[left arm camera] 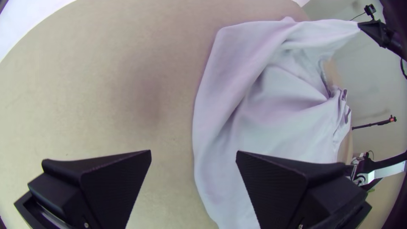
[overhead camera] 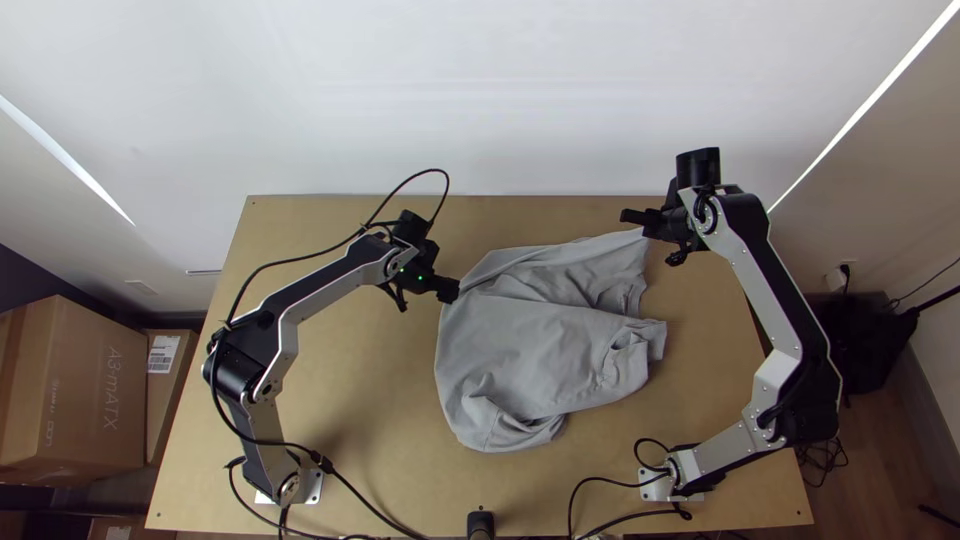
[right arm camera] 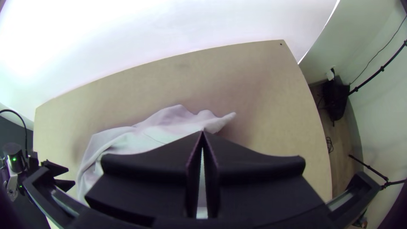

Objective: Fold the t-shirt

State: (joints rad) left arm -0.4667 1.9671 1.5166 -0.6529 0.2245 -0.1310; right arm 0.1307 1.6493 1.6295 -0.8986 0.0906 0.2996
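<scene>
A pale wall (overhead camera: 480,90) rises past the far edge of the light wooden counter (overhead camera: 340,400); I take that edge as twelve o'clock. My right tool (right arm camera: 202,132) is closed, its flat fingers clamped on a corner of the grey t-shirt (overhead camera: 530,345), at about one o'clock from the cloth's middle. I can't tell whether that corner is sleeve or hem. The cloth runs taut up to it, so I judge I have it pinched there to draw out the upper edge and pull creases straight. My left tool (left arm camera: 193,151) hangs at ten o'clock from the cloth's middle, fingers wide apart, with the shirt's side edge running beneath the gap. I read that placing as readiness to take the opposite corner, giving me a hold at each end.

Outward from there, the t-shirt lies mid-counter, rumpled and partly doubled over, with a loose, gathered end towards three o'clock and a crumpled lower part around seven. Lifting with one side alone would probably drag it askew, so a second grip looks like the next need. Beyond the counter, at nine o'clock, sits a cardboard box (overhead camera: 80,400).
</scene>
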